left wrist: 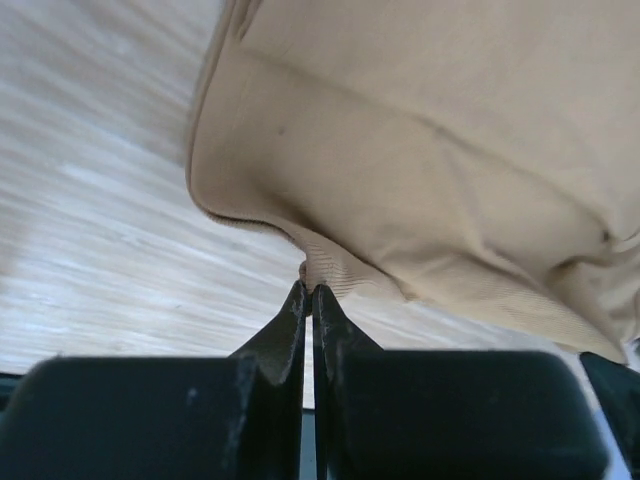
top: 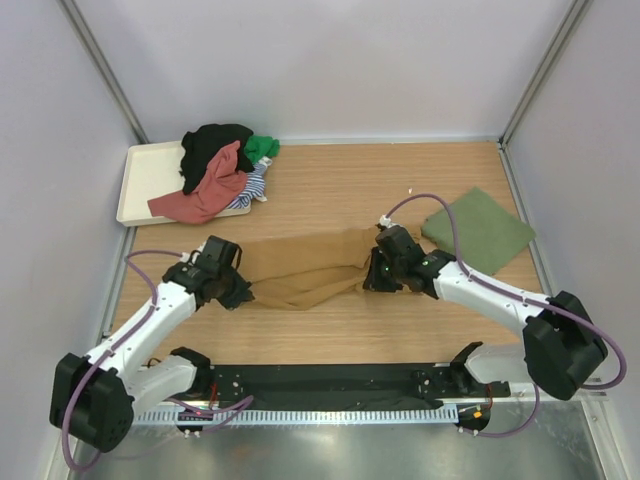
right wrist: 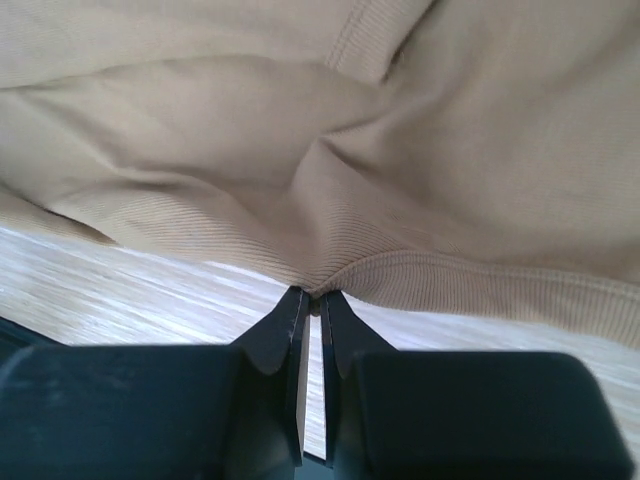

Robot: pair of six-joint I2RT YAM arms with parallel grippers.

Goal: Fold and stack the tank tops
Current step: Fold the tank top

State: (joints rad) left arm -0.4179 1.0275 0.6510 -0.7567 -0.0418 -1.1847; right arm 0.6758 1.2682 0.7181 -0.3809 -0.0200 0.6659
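A mustard brown tank top (top: 305, 268) is stretched across the middle of the table between both arms. My left gripper (top: 240, 292) is shut on its left hem edge (left wrist: 320, 272); the cloth (left wrist: 440, 170) hangs above the wood in the left wrist view. At the top's right end my right gripper (top: 372, 278) is shut on the ribbed hem (right wrist: 330, 280), with the fabric (right wrist: 330, 150) bunched over the fingertips. A folded olive green tank top (top: 478, 230) lies flat at the right. Red (top: 212, 190), black (top: 212, 145) and other tops sit heaped at the back left.
The heap rests partly on a cream tray (top: 140, 178) at the back left, with a green piece (top: 263, 148) and a striped piece (top: 256, 186) spilling over its right edge. Grey walls close in the table on three sides. A black rail (top: 320, 385) runs along the near edge.
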